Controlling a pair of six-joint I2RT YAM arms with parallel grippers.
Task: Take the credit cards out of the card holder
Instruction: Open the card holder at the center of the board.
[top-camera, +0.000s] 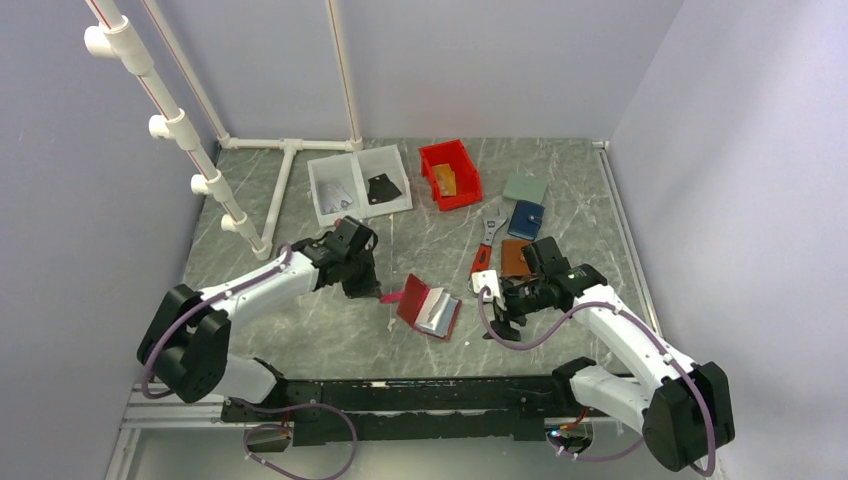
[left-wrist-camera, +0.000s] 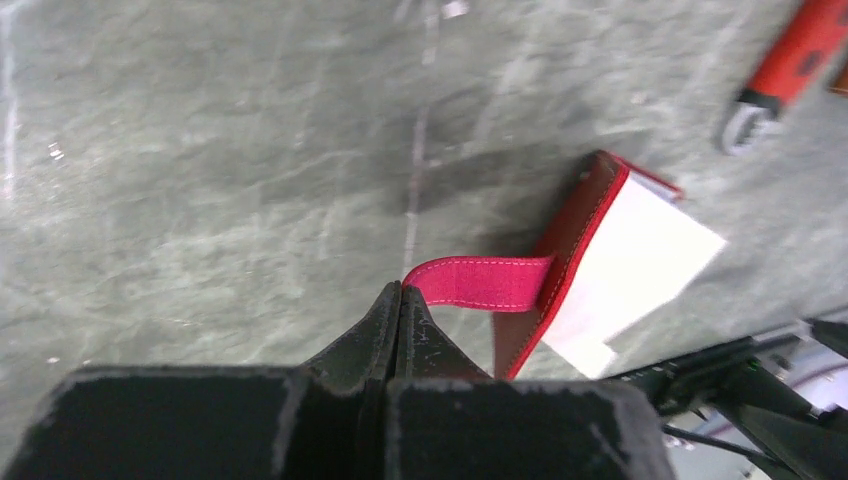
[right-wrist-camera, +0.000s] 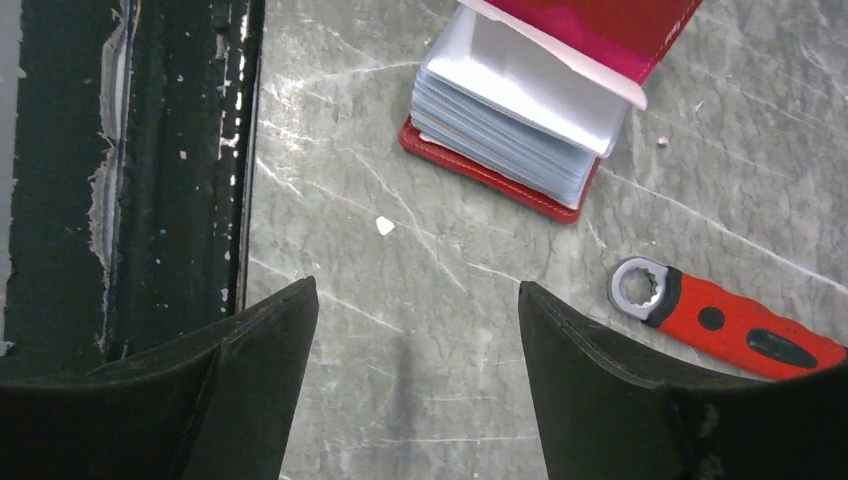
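The red card holder (top-camera: 428, 306) lies open at the table's middle front, its pale pocket pages (right-wrist-camera: 510, 110) stacked and showing. Whether credit cards are in the pockets I cannot tell. A tan-orange credit card (top-camera: 445, 180) lies in the red bin. My left gripper (top-camera: 372, 292) is shut on the end of the holder's red strap (left-wrist-camera: 480, 283), left of the holder (left-wrist-camera: 575, 230), and the cover is lifted. My right gripper (top-camera: 500, 318) hangs open over bare table to the right of the holder (right-wrist-camera: 600, 25), with nothing between its fingers (right-wrist-camera: 415, 290).
A red-handled ring spanner (right-wrist-camera: 730, 325) lies just behind my right gripper. Behind it are a brown wallet (top-camera: 515, 258), a blue wallet (top-camera: 526, 218) and a green one (top-camera: 525, 188). A red bin (top-camera: 462, 190) and a white divided tray (top-camera: 322, 205) stand at the back. White pipe frame at left.
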